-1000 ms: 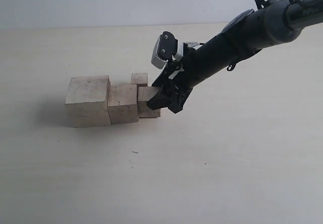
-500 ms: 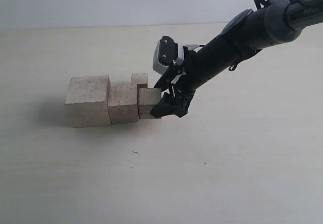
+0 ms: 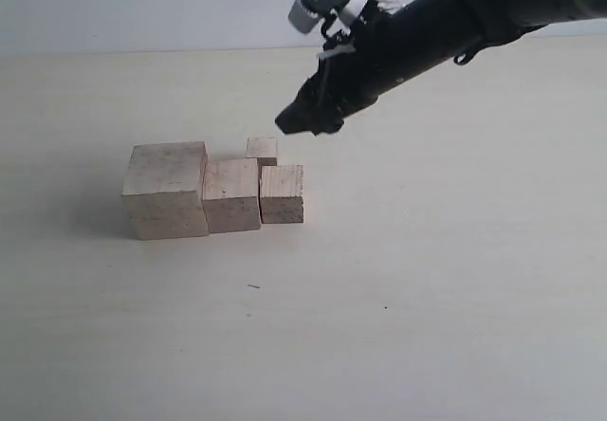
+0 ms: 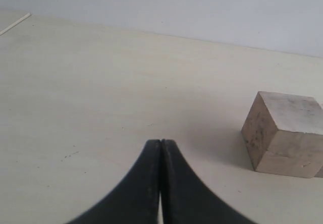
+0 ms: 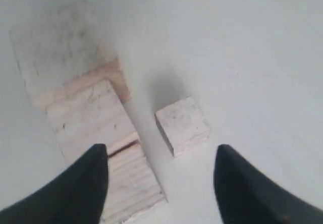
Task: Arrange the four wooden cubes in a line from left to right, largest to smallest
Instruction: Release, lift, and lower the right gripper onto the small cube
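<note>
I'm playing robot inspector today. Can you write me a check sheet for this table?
Surface: pale table, flat.
Job's things: big cube, medium cube and small cube touch in a row, left to right; tiniest cube sits apart behind them.
Clutter: only tiny dark specks.
Grippers: right gripper open, empty, in the air above the cubes; left gripper shut, empty.
Cables: short loop under the right arm.
Surroundings: plain pale wall.
</note>
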{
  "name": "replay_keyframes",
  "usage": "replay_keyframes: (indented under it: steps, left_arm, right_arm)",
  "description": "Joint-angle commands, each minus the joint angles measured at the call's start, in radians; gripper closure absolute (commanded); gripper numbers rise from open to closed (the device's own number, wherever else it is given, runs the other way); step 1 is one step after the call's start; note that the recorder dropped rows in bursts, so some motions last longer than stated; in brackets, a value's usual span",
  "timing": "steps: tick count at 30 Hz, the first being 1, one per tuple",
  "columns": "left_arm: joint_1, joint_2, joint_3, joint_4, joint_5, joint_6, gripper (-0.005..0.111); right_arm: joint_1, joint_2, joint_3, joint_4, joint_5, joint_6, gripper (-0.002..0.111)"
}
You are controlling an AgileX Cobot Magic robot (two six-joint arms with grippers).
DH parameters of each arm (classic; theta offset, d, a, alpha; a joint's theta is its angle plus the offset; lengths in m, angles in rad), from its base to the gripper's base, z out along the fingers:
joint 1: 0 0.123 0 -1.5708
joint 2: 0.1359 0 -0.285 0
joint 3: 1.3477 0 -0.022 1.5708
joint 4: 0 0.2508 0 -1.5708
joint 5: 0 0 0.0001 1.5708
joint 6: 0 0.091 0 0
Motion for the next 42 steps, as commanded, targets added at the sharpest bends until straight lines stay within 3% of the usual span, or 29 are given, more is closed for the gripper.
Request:
replay_keyframes:
  steps: [1, 4, 9, 14, 16, 19, 22, 25, 29, 31, 42]
  left_arm:
    - [-0.005, -0.006, 0.000, 0.000, -0.006, 0.000, 0.107]
    - [-0.005, -0.006, 0.000, 0.000, -0.006, 0.000, 0.107]
    - [-0.005, -0.006, 0.000, 0.000, -0.006, 0.000, 0.107]
    - [-0.005, -0.006, 0.000, 0.000, -0.006, 0.000, 0.107]
    - [-0.005, -0.006, 0.000, 0.000, -0.006, 0.000, 0.107]
    - [-0.005, -0.006, 0.000, 0.000, -0.006, 0.000, 0.107]
    - [-0.005, -0.006, 0.000, 0.000, -0.006, 0.000, 0.107]
    - [-0.005, -0.006, 0.000, 0.000, -0.006, 0.000, 0.107]
    - [-0.005, -0.006, 0.000, 0.000, -0.006, 0.000, 0.107]
    - [-0.005, -0.006, 0.000, 0.000, -0.006, 0.000, 0.107]
    - [-0.005, -0.006, 0.000, 0.000, -0.006, 0.000, 0.107]
  right_arm:
    - [0.022, -0.034, -0.060, -0.027, 0.032, 0.336, 0.081]
    - [0.079, -0.034, -0.114, -0.105, 0.059, 0.477, 0.108]
    - [0.205, -0.034, -0.193, -0.419, -0.062, 0.941, 0.108]
    - [0.308, -0.007, -0.279, -1.084, -0.091, 1.728, 0.108]
    - [0.322, 0.029, -0.333, -1.217, -0.027, 1.862, 0.108]
    - [0.333, 0.107, -0.406, -1.208, 0.047, 1.870, 0.108]
    - [0.333, 0.174, -0.465, -1.165, 0.086, 1.885, 0.099]
    - [0.333, 0.228, -0.525, -1.159, 0.142, 1.885, 0.081]
    - [0.333, 0.281, -0.581, -1.181, 0.188, 1.882, 0.048]
    - [0.333, 0.298, -0.602, -1.181, 0.188, 1.882, 0.038]
    - [0.309, 0.352, -0.646, -1.222, 0.222, 2.019, 0.039]
